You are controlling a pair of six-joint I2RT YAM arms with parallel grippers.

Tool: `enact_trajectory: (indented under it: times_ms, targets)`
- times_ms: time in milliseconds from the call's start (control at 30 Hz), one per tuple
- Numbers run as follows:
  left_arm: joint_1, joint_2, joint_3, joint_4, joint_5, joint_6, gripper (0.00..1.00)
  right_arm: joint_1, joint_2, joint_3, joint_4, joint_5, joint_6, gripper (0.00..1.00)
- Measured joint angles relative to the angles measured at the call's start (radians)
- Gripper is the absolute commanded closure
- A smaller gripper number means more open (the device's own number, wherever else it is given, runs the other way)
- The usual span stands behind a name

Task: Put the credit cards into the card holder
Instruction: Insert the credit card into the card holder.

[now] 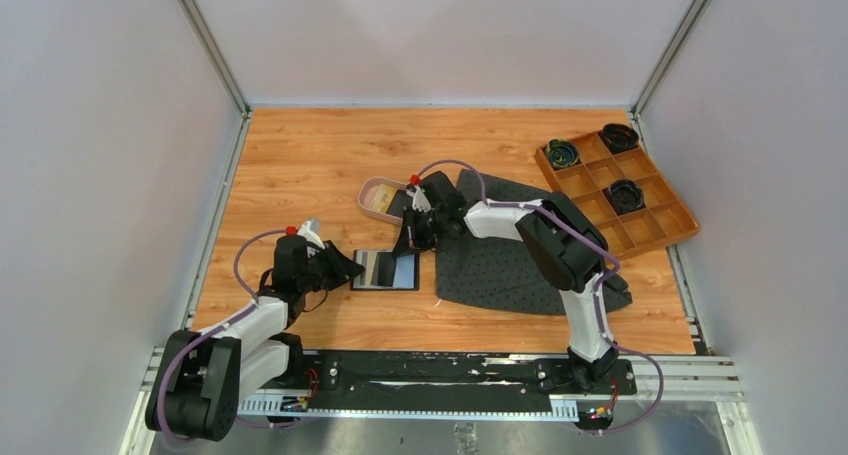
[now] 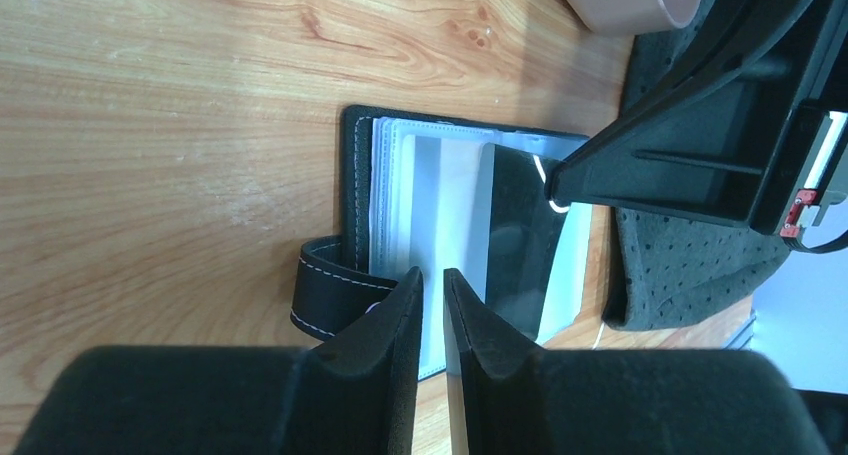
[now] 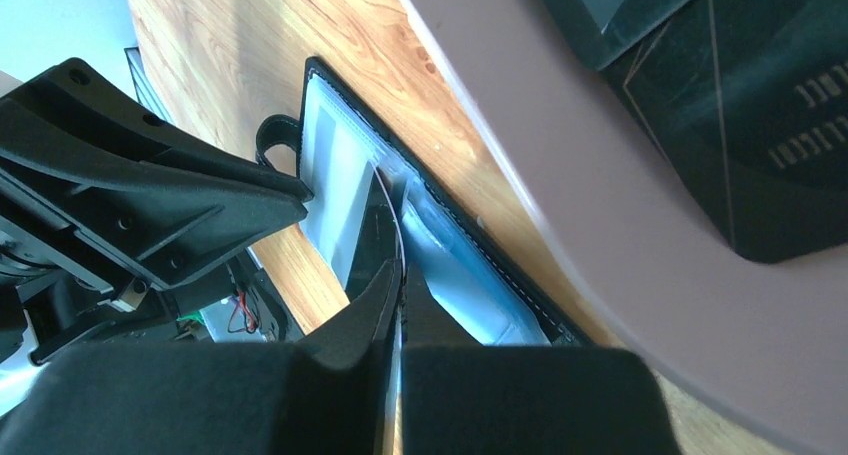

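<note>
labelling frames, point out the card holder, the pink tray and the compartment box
card holder (image 1: 388, 271): top external view, open inner pockets
pink tray (image 1: 363, 197): top external view, left rim
compartment box (image 1: 655, 223): top external view, bare compartment floor

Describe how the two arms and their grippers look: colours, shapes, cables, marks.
The left arm and right arm mix white links with bulky black joints. A lilac cable loops along each, and a small red mark sits near each wrist. The left gripper and right gripper are matte black, with wedge-shaped fingers tapering to narrow tips.
</note>
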Motion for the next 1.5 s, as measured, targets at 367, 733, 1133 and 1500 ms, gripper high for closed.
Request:
enact_trajectory:
  times_ms: [367, 733, 1133, 1500]
  targets:
    - [0.000, -0.001, 0.000, 0.000, 0.027, 0.000, 0.66, 0.015, 0.051, 0.061, 0.005, -0.018, 0.009, 0.93]
    - [0.000, -0.117, 0.072, -0.129, 0.050, 0.002, 0.37, 0.019, 0.060, 0.079, -0.004, -0.048, -0.048, 0.61]
    - [-0.174, -0.310, 0.264, -0.520, -0.213, 0.148, 0.14, 0.021, 0.060, 0.142, -0.093, -0.066, -0.186, 0.48]
    - [-0.434, -0.169, 0.322, -0.650, -0.524, 0.193, 0.00, 0.022, 0.060, 0.154, -0.135, -0.105, -0.237, 0.47]
